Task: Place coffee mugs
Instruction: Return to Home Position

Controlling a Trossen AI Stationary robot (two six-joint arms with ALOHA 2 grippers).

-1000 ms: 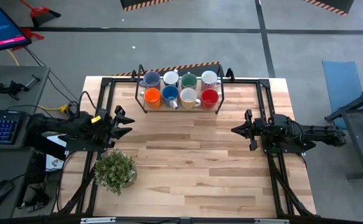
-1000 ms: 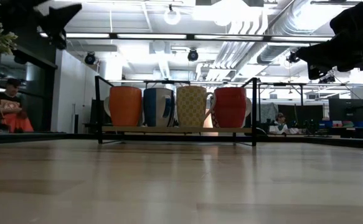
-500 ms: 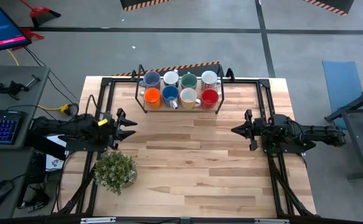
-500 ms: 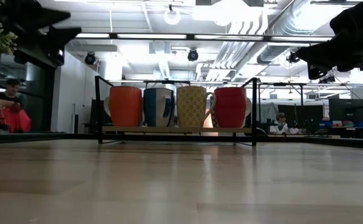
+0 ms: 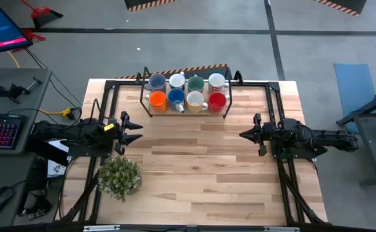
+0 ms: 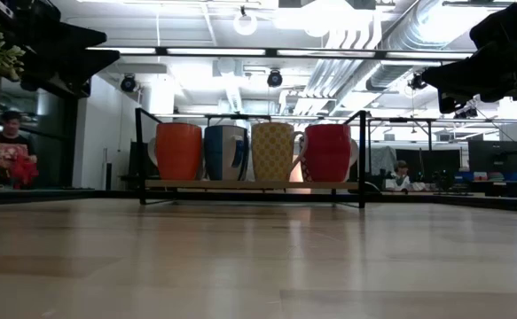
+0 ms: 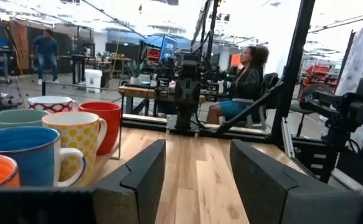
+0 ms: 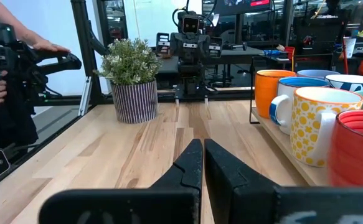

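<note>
Flanking the table (image 5: 200, 167) at opposite edges, left hand (image 5: 136, 131) is spread, right hand (image 5: 243, 135) pressed together.

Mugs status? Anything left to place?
Looks done: all eight mugs stand on the rack, two rows of four. Nothing in hand: left pincer open and empty, right pincer shut and empty, both at the table's sides. Left: no mug loose on the table, only the plant.
</note>
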